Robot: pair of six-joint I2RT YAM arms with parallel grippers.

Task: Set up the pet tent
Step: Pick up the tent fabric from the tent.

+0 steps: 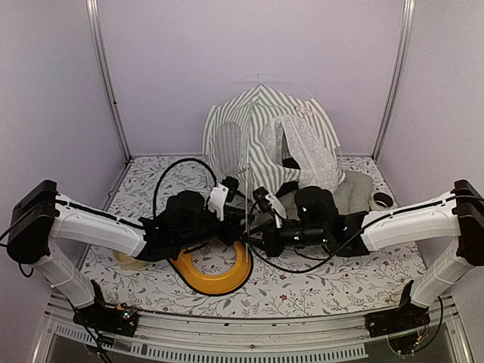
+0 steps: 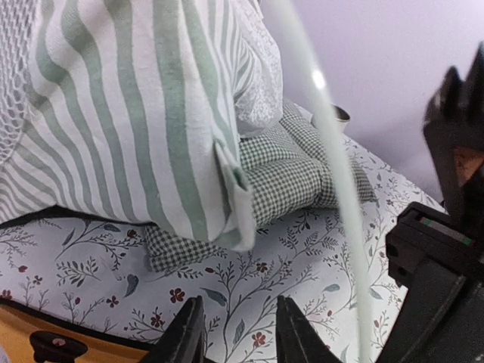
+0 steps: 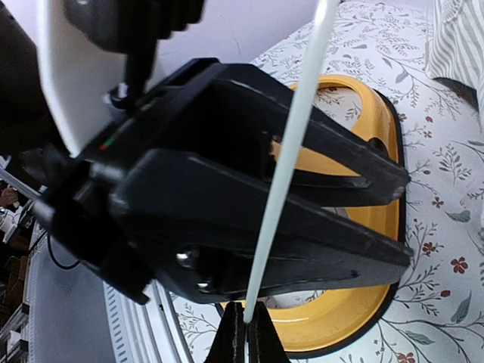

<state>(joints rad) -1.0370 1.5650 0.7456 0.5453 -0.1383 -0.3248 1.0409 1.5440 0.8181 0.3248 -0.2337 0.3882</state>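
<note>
The pet tent (image 1: 257, 128) stands at the back middle, green-and-white striped, with its white mesh door flap (image 1: 310, 151) hanging in front. A thin white pole (image 1: 248, 189) runs down from it to my grippers. My right gripper (image 3: 246, 336) is shut on the pole's lower end (image 3: 291, 151); in the top view it (image 1: 257, 240) sits at the table's middle. My left gripper (image 2: 238, 333) is open and empty, raised over the tablecloth just left of the pole (image 2: 333, 151), facing the tent's striped fabric (image 2: 113, 113). In the top view it (image 1: 231, 231) is beside the right one.
A green-checked cushion (image 1: 355, 193) lies under and right of the tent, also in the left wrist view (image 2: 295, 174). A yellow ring-shaped frame sits below the grippers. A tape roll (image 1: 125, 259) lies under the left arm. A small dark cup (image 1: 382, 200) stands at the far right.
</note>
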